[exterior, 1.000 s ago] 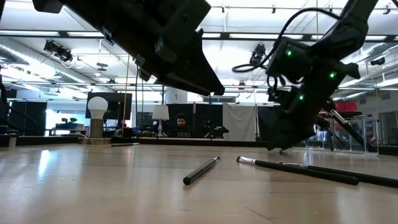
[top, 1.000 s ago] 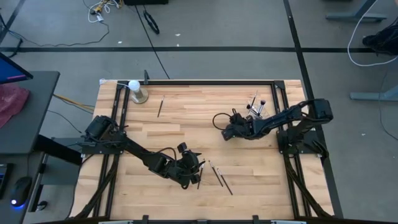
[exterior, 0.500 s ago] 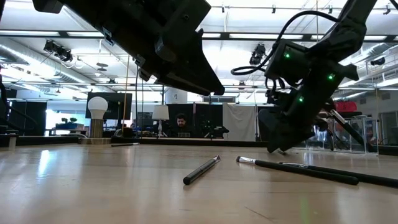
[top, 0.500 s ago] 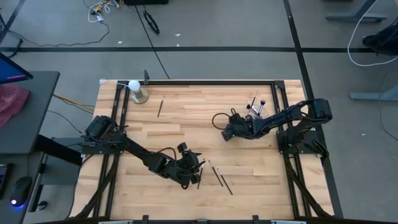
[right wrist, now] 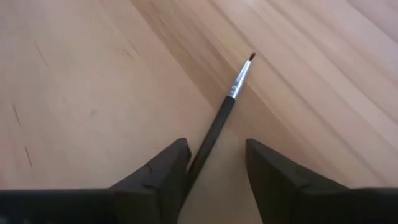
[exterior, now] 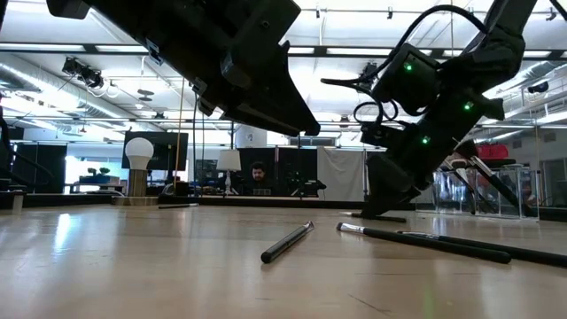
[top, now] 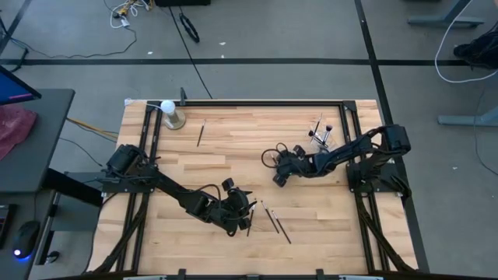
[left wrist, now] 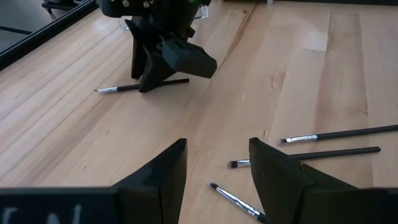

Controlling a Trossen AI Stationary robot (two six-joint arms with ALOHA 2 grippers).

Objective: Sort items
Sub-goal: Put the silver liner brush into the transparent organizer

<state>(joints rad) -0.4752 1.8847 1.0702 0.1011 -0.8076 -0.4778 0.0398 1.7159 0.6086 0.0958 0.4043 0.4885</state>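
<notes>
A thin dark brush [right wrist: 229, 99] with a silver ferrule lies flat on the wooden table [top: 233, 155]. My right gripper [right wrist: 216, 147] stands open over its handle end, one finger on each side. The left wrist view shows the same brush [left wrist: 118, 89] under that gripper [left wrist: 149, 81]. My left gripper [left wrist: 217, 165] hovers open near the table's front [top: 243, 215]. Three more brushes [left wrist: 336, 134], [left wrist: 311, 154], [left wrist: 235, 199] lie flat beyond its fingers. Another brush [top: 201, 134] lies at the far left. My right gripper comes down at a slant from the table's right side, its fingertips low at the table. The brush's handle [right wrist: 205, 152] runs between the fingers and close along one finger [right wrist: 168, 171]. I cannot tell whether that finger touches it. The brush lies flat on the wood.
A white ball on a metallic base [top: 169, 113] stands at the far left corner. A small clear cup [top: 320, 134] with brushes upright in it stands at the far right, beside the right arm. Dark frame rails [top: 148, 148] run along both table sides.
My right gripper has moved toward the table's left and near edge, sunk toward the table and rolled about its own axis, and now stands over the brush. The left arm and the brushes have kept still.
</notes>
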